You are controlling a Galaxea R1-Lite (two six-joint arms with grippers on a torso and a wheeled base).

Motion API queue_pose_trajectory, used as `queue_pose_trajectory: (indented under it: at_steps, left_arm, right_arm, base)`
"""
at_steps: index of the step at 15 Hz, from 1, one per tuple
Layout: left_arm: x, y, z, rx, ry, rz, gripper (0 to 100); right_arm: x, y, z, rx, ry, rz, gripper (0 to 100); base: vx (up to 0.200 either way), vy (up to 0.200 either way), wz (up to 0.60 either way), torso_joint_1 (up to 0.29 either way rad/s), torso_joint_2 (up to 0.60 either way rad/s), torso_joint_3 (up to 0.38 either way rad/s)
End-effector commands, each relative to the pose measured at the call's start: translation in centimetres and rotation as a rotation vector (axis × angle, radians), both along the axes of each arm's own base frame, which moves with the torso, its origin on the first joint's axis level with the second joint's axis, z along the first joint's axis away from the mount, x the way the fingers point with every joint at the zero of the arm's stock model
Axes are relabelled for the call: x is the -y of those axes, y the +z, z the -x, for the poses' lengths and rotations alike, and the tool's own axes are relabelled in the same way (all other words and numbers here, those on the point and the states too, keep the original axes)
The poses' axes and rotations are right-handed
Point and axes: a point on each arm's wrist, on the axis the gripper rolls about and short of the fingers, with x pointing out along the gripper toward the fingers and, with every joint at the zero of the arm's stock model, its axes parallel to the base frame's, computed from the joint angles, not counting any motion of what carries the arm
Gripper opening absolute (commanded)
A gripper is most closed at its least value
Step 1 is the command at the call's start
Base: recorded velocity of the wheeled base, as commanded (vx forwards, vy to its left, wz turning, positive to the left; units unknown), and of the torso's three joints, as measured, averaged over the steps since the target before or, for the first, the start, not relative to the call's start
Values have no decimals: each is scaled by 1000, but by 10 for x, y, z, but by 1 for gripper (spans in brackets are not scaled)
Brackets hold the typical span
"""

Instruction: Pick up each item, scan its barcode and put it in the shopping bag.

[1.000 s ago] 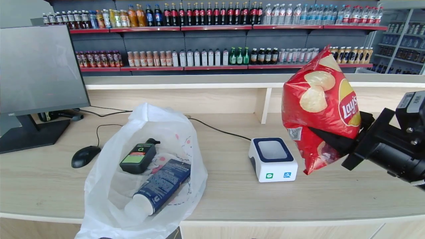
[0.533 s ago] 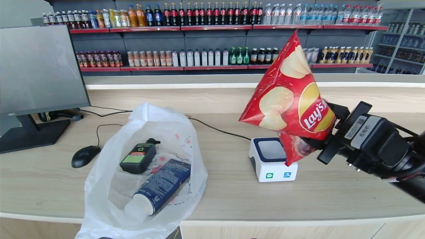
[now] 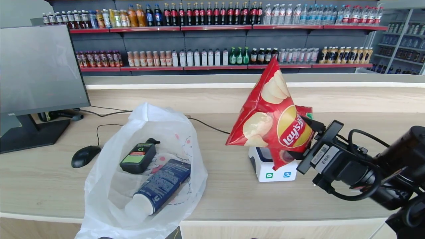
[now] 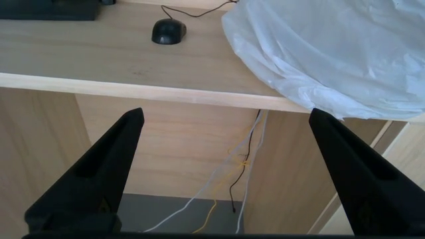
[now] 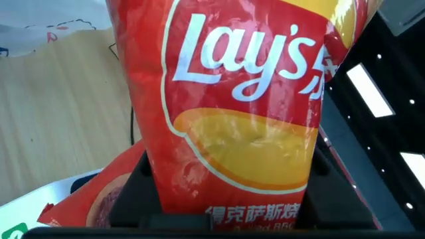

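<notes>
chips [image 3: 275,122] [image 5: 246,113]: red bag held off the counter [image 3: 232,199], right above the scanner [image 3: 277,172]. It is tilted, with one top corner pointing up. Its lower crimped end hangs over the scanner's top window and hides most of it.
right gripper [image 3: 303,141] [image 5: 229,199]: reaches in from the scanner's right. Its fingers pinch the lower half of the chips, one on each face.
scanner: small white box on the counter with a dark-framed window on top and two small icons on its front.
cable [image 3: 212,127]: black, runs along the counter from behind the scanner off to its left.
shopping bag [image 3: 109,186] [image 4: 332,53]: thin white plastic, lying open on the counter to the scanner's left and apart from it. Its near end spills over the counter's near edge.
bottle [image 3: 137,157]: dark with a green label, lying inside the shopping bag.
tube [image 3: 162,184]: blue with a white cap, lying inside the shopping bag just beside the bottle, on the scanner's side of it.
left gripper [image 4: 226,116]: in front of the counter's front edge, slightly above the height of its top, well to the scanner's left. Its fingers are spread wide and hold nothing.
mouse [image 3: 85,156] [image 4: 169,30]: black, on the counter, past the shopping bag from the scanner.
monitor [image 3: 40,69]: dark screen on a stand, farthest to the scanner's left.
shelves [image 3: 212,30]: well behind the scanner, beyond the counter's raised ledge, lined with rows of drink bottles.
</notes>
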Motion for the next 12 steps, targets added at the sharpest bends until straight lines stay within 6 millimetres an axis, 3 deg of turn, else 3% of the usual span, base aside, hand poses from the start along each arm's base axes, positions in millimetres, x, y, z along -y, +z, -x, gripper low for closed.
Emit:
queue_pose_trajectory:
  at_steps: [1,12]
  left_arm:
    - [0,0,0,0,-1,0,100]
    - [0,0,0,0,-1,-1,100]
  right_arm:
    - [0,-11,-1,-38,26,28,0]
    - [26,-12,-11,22,27,101,0]
  base:
    - [0,0,0,0,0,0]
    - [0,0,0,0,0,0]
